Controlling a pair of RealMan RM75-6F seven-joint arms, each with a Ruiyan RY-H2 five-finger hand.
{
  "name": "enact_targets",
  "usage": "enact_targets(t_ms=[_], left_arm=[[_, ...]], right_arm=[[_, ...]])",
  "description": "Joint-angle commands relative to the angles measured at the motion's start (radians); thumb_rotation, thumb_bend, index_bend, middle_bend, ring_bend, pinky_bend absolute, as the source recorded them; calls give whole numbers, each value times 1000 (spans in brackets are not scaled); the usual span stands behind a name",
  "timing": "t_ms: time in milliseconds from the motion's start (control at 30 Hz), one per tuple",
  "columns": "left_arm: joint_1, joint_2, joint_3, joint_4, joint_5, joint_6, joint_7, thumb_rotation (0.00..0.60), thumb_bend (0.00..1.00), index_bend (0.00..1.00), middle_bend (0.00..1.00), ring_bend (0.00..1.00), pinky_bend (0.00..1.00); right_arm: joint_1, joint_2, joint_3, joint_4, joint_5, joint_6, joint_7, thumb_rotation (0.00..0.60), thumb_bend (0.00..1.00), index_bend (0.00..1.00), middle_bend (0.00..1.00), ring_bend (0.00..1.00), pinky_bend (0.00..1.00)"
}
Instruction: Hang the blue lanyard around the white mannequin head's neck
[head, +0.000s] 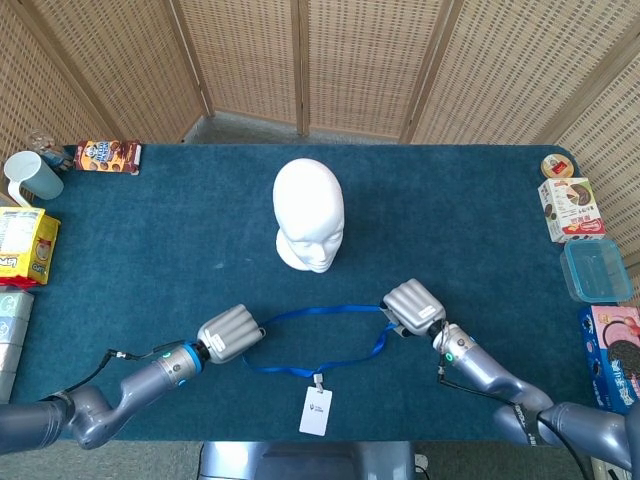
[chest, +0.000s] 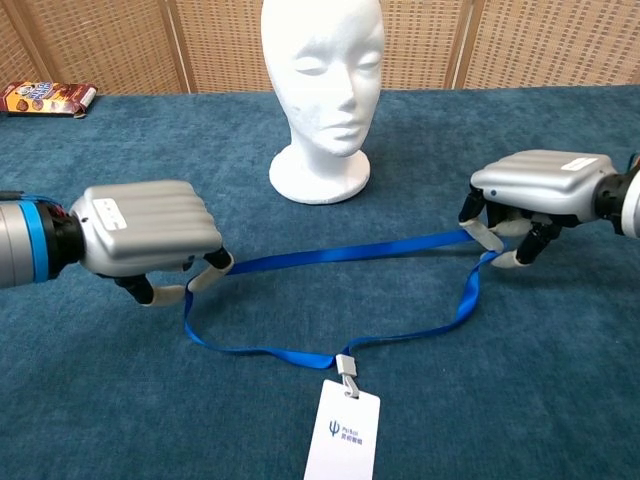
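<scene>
Lanyard (chest: 340, 252), blue and looped, stretched between the two hands, its upper strand taut and slightly off the surface (chest: 560, 400) while the lower strand sagged down to the white badge (chest: 342, 432), which lay flat nearer the robot than either hand. The left hand (chest: 150, 235) pinched the strap's left bend beneath its curled fingers; the right hand (chest: 530, 205) gripped the right bend the same way, fingertips closed around the ribbon. The mannequin head (chest: 322, 90) stood upright beyond and between both hands, well apart from the strap and facing the robot.

Judging from this, the loop had been picked up but not yet raised. The risk lay in the lift: each grip looked like a light pinch on thin, slick ribbon, so one end could slip out as the hands spread or rose. The loop might also be too narrow to clear the crown, catching on the forehead and tipping the light head over. The dangling badge could drag and twist the strap.
</scene>
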Motion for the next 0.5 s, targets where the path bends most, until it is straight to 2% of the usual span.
enact_targets(t_ms=[33,500], left_arm=[[20,34,-13,-29,-1,49,-25,600,428,609,1000,1000,1000],[75,189,-59,-166,24,203,-105,600,428,609,1000,1000,1000]], right_arm=[[-17,25,20,-45,0,42,28,600,472,716,969,1000,1000],[-58,144,69,-224,-39,169,100,600,474,717,969,1000,1000]])
